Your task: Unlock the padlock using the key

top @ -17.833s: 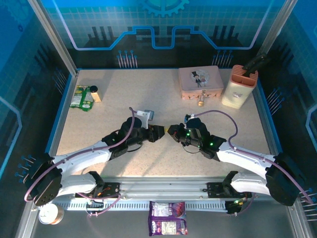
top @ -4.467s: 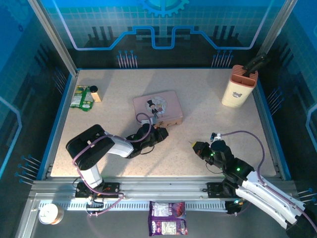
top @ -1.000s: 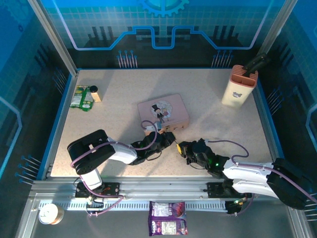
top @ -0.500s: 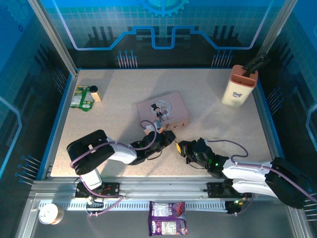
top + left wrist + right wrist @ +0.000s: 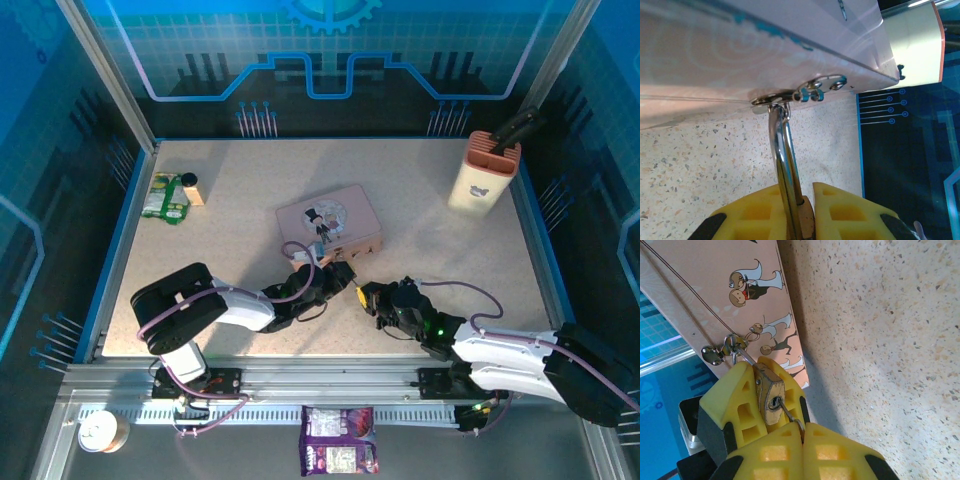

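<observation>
The brass padlock (image 5: 771, 395) hangs by its silvery shackle (image 5: 782, 155) from the hasp (image 5: 807, 93) of the pink tin (image 5: 330, 222). My left gripper (image 5: 796, 192) is shut on the padlock body (image 5: 806, 220), with a yellow fingertip (image 5: 737, 390) on each side. The slim grey key (image 5: 789, 414) sticks in the keyhole in the padlock's bottom face. My right gripper (image 5: 803, 432) is shut on the key's head. In the top view the left gripper (image 5: 342, 275) and right gripper (image 5: 362, 297) meet tip to tip just in front of the tin.
A cream holder with a dark handle (image 5: 483, 180) stands at the back right. A green packet (image 5: 165, 197) and a small block (image 5: 192, 188) lie at the back left. The blue table rim (image 5: 545, 240) runs along the right.
Over the last second the pink tin has shifted slightly towards the back and both grips hold. Some seconds ago the right gripper stood apart to the right; it now sits at the padlock.
</observation>
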Available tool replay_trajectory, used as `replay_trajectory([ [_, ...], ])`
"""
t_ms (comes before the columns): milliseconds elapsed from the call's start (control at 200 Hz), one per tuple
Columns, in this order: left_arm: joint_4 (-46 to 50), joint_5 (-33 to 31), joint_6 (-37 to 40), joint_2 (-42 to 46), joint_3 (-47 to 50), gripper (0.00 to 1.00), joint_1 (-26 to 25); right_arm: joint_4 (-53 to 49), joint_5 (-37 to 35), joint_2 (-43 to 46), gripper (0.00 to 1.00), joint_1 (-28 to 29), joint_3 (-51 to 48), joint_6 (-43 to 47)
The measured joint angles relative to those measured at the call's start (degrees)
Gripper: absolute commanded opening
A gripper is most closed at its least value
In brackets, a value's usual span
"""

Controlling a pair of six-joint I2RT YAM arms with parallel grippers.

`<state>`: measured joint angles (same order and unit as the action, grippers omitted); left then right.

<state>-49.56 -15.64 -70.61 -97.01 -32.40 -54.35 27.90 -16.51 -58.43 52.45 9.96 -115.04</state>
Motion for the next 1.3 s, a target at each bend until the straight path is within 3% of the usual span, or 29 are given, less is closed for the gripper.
replay_trajectory([
  [1301, 0.0, 0.0, 0.0, 0.0, 0.2, 0.0, -0.3, 0.5, -0.5, -1.4, 0.0, 0.0, -0.5, 1.1],
])
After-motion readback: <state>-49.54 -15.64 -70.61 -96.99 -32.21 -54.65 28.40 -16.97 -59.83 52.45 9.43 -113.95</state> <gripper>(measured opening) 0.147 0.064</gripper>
